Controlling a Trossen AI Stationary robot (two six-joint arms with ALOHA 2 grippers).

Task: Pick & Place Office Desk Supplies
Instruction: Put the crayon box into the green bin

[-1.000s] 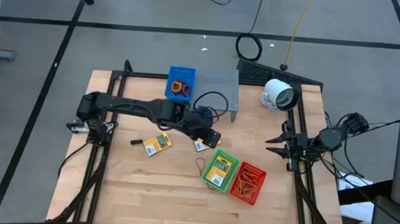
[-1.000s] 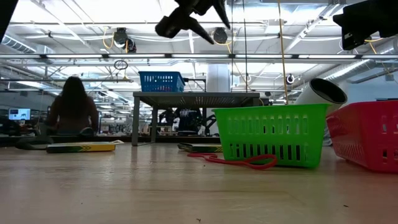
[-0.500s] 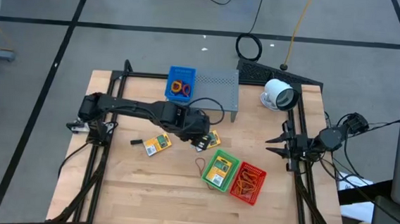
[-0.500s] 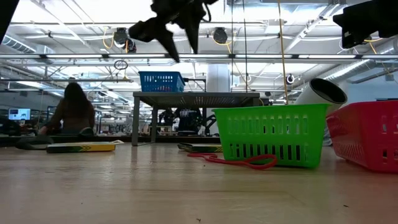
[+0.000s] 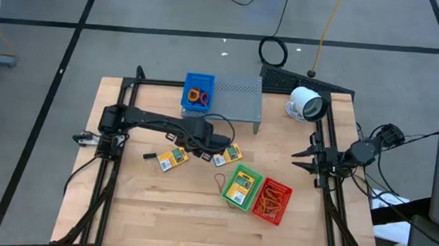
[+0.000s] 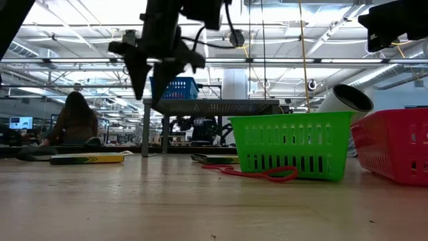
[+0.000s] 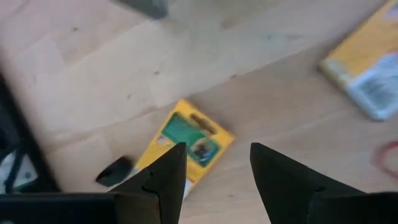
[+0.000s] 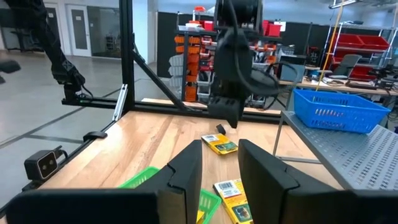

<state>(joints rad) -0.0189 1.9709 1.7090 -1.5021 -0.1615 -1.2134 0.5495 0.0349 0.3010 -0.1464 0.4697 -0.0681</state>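
Note:
Two flat yellow packets with green labels lie on the wooden table: one (image 5: 172,158) (image 7: 189,140) left of centre, one (image 5: 227,154) beside the green basket (image 5: 240,186). My left gripper (image 5: 191,142) (image 6: 150,80) hangs open above the table and points down; the left packet lies below its fingertips (image 7: 214,162). The green basket holds another packet. A red rubber band (image 6: 257,174) lies on the table against that basket. At the right edge my right gripper (image 5: 310,156) (image 8: 221,168) stands open and level, holding nothing.
A red basket (image 5: 271,200) with rubber bands stands next to the green one. At the far side a grey perforated shelf (image 5: 240,101) carries a blue basket (image 5: 198,92). A white round device (image 5: 306,104) sits far right. A small black piece (image 7: 115,171) lies beside the left packet.
My left gripper has swung from over the right packet toward the table's left edge and come down. It has tipped from nearly level until it points down at the left packet. Its fingers have stayed open. The packets have not moved.

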